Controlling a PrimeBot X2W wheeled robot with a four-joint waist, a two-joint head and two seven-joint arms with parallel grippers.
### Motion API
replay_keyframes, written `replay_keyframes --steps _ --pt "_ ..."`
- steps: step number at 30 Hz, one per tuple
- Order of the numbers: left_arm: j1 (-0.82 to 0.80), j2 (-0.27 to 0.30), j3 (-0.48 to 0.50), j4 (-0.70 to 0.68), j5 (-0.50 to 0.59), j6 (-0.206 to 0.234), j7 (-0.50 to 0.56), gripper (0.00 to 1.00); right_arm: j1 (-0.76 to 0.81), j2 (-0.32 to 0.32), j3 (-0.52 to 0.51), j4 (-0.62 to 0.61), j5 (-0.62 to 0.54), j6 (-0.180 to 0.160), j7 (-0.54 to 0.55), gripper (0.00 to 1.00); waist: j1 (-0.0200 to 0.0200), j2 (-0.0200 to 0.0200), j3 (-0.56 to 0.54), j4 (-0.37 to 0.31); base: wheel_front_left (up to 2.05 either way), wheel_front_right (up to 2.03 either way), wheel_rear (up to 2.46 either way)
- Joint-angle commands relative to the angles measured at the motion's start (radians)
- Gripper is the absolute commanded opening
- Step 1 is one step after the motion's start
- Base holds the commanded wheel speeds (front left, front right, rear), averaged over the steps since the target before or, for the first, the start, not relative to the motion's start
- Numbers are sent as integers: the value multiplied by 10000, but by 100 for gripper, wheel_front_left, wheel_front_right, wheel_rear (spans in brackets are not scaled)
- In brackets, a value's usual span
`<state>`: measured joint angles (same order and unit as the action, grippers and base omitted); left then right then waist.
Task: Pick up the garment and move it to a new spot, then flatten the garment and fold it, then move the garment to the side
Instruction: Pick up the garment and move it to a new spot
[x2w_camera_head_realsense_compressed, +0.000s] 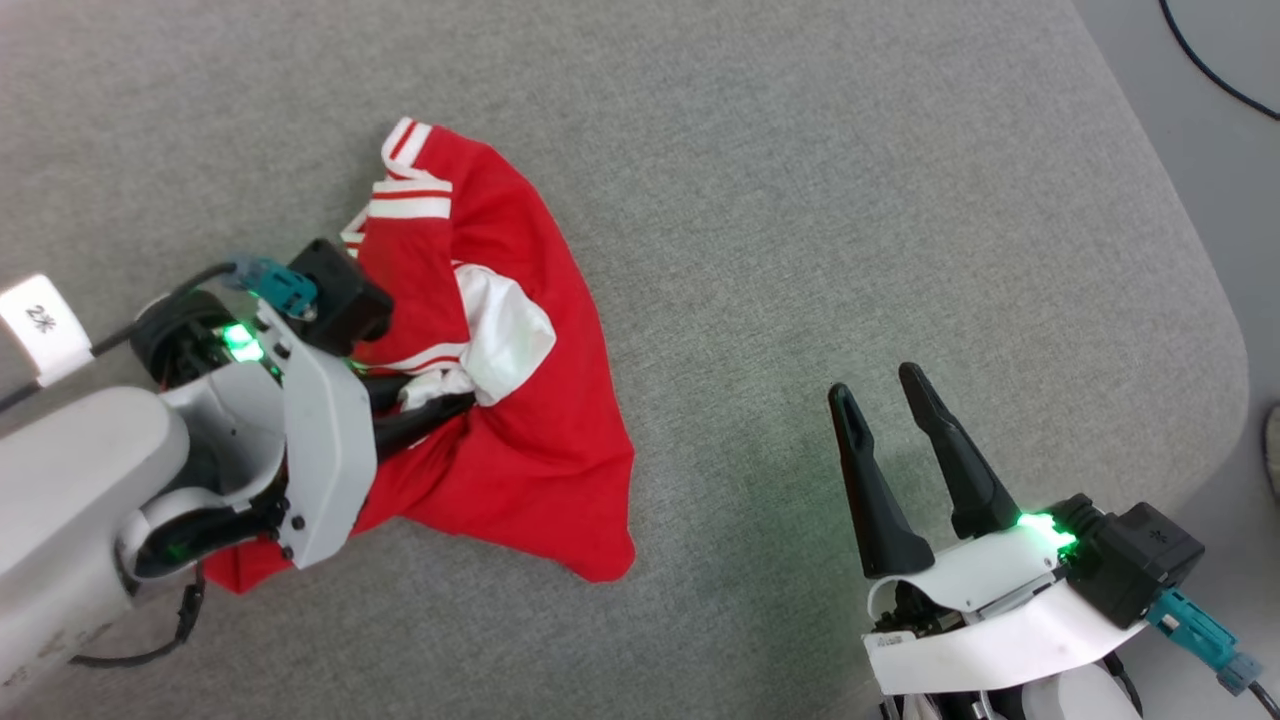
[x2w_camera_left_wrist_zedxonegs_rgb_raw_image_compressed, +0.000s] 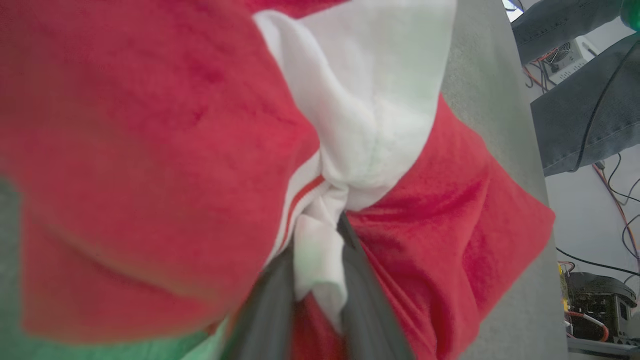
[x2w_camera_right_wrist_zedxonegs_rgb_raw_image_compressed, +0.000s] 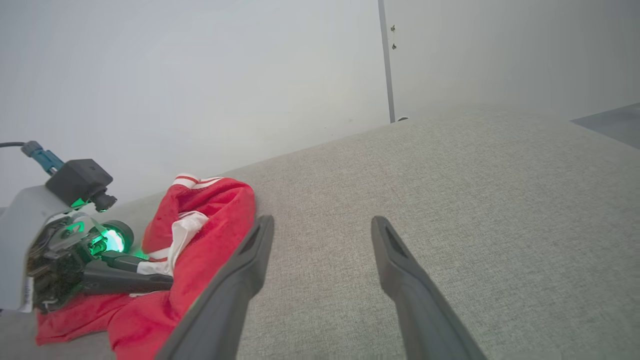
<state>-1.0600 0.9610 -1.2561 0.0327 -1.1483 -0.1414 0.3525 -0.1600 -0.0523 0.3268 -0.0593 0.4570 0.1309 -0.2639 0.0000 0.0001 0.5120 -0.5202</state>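
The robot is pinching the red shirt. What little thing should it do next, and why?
Probably lift the left gripper a little. Its fingers are closed on a white fold of the crumpled red jersey shirt, which lies bunched on the grey padded surface; the right gripper is open, off to the side.

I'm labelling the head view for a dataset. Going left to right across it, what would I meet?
White label tag → garment → right end effector → black cable in the upper right corner.
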Motion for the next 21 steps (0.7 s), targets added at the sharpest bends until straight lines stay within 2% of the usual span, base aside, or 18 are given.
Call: replay_keyframes --steps 1,2,4,5,6,9,13,21 --pt "678 -59 -466 703 122 202 336 0 48 33 -11 -56 30 -3 -5 100 0 -1 234 -200 0 0 0" --pt "695 -110 -474 769 87 217 277 11 54 32 -61 -61 7 -3 -5 100 0 -1 216 -155 0 0 0" --pt "674 -185 -488 774 68 222 149 44 30 30 -116 -23 -128 -3 -5 100 0 -1 132 -17 0 0 0" --pt "596 -221 -484 735 125 222 -12 88 4 29 -155 19 -201 -3 -5 100 0 -1 66 83 0 0 0" --pt "550 -259 -475 674 127 221 -132 100 -36 26 -189 80 -259 -3 -7 100 0 -1 -15 197 0 0 0" --pt "328 -254 -385 255 99 213 -681 100 -228 26 -272 333 -511 -3 -5 100 0 -1 -300 614 0 0 0" --pt "-2 -157 -275 -223 -489 163 -1847 100 -489 15 -405 879 -900 -3 -5 100 0 -1 -836 1371 0 0 0" --pt "-252 -313 -239 -645 -1830 117 -4224 100 -1111 12 -719 2118 -1735 -3 -5 100 0 -1 -1871 3050 0 0 0"
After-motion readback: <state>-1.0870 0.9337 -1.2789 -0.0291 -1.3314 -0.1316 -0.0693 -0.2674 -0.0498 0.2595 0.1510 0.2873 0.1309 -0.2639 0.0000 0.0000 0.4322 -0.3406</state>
